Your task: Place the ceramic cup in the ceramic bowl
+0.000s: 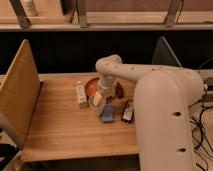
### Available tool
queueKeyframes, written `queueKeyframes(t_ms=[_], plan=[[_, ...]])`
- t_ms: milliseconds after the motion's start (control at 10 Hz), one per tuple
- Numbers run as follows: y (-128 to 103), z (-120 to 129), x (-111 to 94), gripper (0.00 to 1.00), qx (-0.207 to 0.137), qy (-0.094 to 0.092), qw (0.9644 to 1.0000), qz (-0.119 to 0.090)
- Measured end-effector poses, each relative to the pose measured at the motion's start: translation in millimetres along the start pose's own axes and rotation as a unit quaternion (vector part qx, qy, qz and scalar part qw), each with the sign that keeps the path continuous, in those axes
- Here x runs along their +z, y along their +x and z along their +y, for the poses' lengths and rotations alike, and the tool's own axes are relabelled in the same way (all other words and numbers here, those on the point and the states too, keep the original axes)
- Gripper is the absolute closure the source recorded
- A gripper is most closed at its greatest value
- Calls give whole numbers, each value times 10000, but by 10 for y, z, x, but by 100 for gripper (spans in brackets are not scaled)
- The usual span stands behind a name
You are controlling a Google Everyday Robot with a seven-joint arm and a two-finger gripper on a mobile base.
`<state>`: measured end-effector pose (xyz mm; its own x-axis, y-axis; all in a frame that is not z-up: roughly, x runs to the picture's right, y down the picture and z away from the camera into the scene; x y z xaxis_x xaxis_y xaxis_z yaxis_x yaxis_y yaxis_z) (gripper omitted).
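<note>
The small pale white-grey ceramic cup [95,103] is right under my hand [98,96], at the near rim of the shallow round orange-red ceramic bowl [90,86], which lies straight behind it; whether the hand pinches it I cannot tell.

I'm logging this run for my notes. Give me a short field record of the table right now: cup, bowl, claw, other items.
ceramic cup: upright on the table, at the bowl's near edge
ceramic bowl: orange-red, behind the cup, partly hidden by the arm
claw: at the cup's mouth
white bottle: left of the cup
blue object: in front of the cup
dark object: right of the blue object
small dark red object: right of the bowl
table: wooden
</note>
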<state>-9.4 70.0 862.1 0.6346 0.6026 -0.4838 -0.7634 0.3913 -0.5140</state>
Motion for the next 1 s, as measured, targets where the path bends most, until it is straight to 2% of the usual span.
queueKeyframes(t_ms=[100, 200, 500, 700, 1000], plan=[[-20, 28, 14, 55, -37, -64, 10000, 20], [-36, 52, 10, 63, -72, -93, 9999, 24], [-64, 116, -81, 94, -159, -162, 9997, -21], [-43, 161, -188, 100, -184, -213, 9996, -79], [-84, 202, -480, 100, -247, -194, 9990, -332]])
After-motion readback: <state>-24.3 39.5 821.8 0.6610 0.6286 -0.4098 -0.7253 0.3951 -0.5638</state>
